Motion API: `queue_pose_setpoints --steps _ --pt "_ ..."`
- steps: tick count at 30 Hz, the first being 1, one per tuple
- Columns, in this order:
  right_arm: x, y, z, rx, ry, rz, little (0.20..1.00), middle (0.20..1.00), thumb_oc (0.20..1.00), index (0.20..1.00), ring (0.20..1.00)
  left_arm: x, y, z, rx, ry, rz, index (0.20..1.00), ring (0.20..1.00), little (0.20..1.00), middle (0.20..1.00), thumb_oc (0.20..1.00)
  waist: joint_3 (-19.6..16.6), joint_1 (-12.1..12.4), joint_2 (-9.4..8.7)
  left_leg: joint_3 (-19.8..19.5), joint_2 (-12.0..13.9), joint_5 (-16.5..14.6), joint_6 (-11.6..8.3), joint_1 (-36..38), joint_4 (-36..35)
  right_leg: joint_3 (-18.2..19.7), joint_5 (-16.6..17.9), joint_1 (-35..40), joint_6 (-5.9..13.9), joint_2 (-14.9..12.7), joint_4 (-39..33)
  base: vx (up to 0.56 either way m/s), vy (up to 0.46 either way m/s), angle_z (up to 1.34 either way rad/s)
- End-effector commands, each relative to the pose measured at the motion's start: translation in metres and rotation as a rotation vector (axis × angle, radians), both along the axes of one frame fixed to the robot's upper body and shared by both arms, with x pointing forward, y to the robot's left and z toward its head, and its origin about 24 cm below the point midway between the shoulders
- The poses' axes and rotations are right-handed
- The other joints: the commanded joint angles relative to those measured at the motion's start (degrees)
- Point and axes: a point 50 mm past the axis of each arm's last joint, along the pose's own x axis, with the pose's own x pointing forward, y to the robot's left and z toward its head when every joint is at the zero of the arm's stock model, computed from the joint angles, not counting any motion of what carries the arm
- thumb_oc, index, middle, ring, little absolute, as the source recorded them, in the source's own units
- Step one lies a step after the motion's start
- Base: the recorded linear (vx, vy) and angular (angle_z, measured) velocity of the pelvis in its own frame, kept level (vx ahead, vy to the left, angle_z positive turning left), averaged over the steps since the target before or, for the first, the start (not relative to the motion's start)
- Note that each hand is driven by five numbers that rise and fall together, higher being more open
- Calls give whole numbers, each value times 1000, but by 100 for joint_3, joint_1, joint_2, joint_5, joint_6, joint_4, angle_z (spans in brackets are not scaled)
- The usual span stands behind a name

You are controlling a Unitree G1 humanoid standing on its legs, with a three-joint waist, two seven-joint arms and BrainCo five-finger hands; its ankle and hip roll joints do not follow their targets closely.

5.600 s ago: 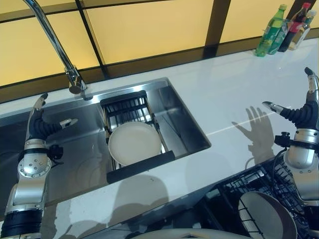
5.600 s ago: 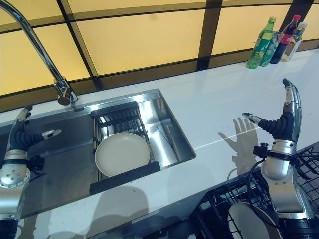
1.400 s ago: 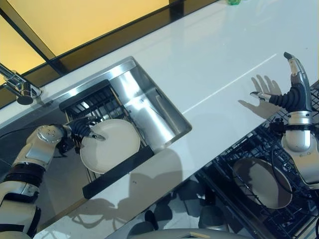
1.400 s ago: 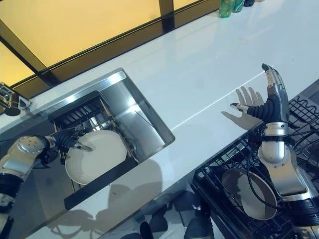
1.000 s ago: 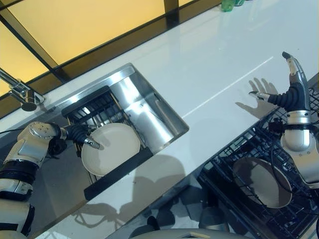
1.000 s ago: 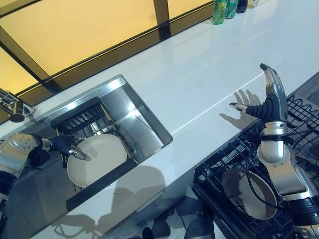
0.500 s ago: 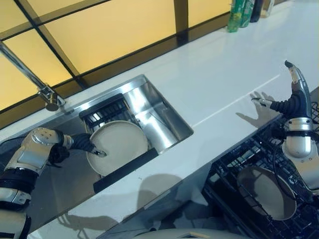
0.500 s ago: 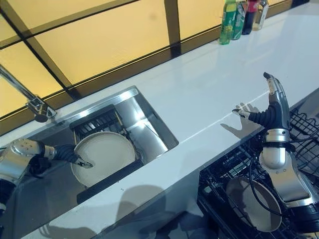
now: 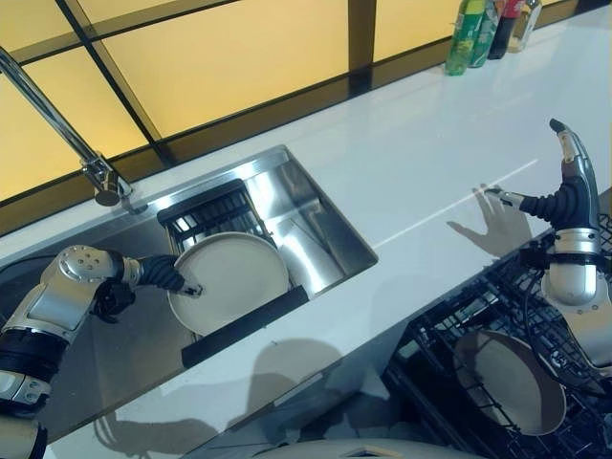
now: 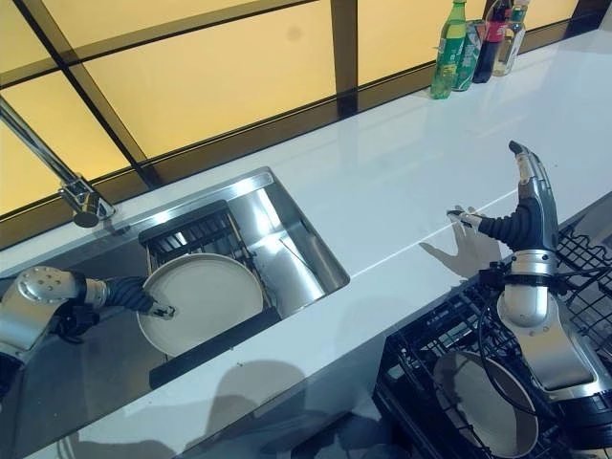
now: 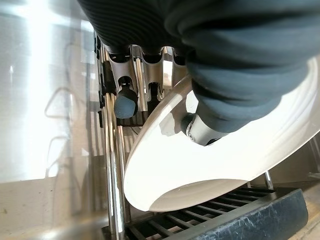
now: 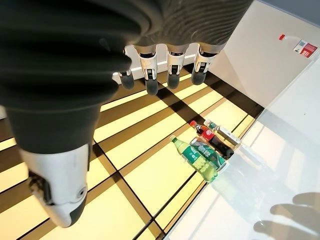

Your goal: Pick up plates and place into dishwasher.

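A cream plate point(image 9: 239, 277) leans in the black wire rack point(image 9: 206, 208) inside the steel sink point(image 9: 316, 206). My left hand point(image 9: 158, 274) is shut on its left rim. In the left wrist view the thumb point(image 11: 200, 131) presses on the plate's point(image 11: 245, 155) upper face while the fingers point(image 11: 125, 102) curl beneath it. My right hand point(image 9: 566, 199) is raised over the white counter, open, with straight fingers point(image 12: 171, 70) and nothing in it. A second cream plate point(image 9: 509, 381) stands in the black dishwasher rack point(image 9: 449, 325) at lower right, below that hand.
A tall chrome faucet point(image 9: 57, 120) arches over the sink's left side. Several bottles point(image 9: 483, 27) stand at the counter's point(image 9: 411, 163) far right corner against the yellow panelled wall. A dark bar point(image 9: 244, 325) fronts the sink rack.
My left hand came down from a raised open pose and closed on the plate's left rim, where it stays. The camera has shifted. The right hand has kept still.
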Motion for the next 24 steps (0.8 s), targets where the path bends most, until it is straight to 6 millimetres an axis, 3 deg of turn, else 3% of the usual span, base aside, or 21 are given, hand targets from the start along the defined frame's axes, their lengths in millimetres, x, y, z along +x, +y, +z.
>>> queue_pose_setpoints --steps 1,7,9,13,18,24 --pt "-7 -1 22 7 -115 15 1000 1000 1000 1000 1000 6 7 31 20 -199 27 200 200 200 200 200 -293 45 -113 169 -310 -131 452 -438 76 323 -893 69 196 67 379 0 0 0" --pt "-16 -8 21 23 -147 -21 1000 1000 1000 1000 1000 7 22 45 70 -548 201 200 200 200 200 200 -326 114 -213 166 -299 -120 462 -451 62 240 -900 91 181 90 359 -17 -5 0" --pt "-17 -9 21 23 -152 -26 1000 1000 1000 1000 1000 6 23 47 67 -583 216 200 200 200 200 200 -331 115 -226 167 -297 -118 462 -455 59 227 -900 90 179 90 359 0 0 0" --pt "-23 -19 25 33 -230 -88 1000 1000 1000 1000 1000 1 27 63 88 -906 345 200 200 200 200 200 -363 180 -352 186 -273 -112 445 -458 50 137 -897 111 166 91 347 -49 -13 1" --pt "-26 -18 44 27 -365 -106 1000 1000 1000 1000 1000 -5 21 92 81 -1307 469 200 200 200 200 200 -420 285 -491 162 -264 -131 425 -459 44 39 -922 149 134 96 340 -42 -20 0" --pt "-23 3 68 19 -493 9 1000 1000 1000 1000 1000 -9 -6 110 -30 -1552 427 200 200 200 200 200 -534 413 -610 136 -247 -171 390 -433 47 -71 -949 211 117 96 335 -6 -2 0"
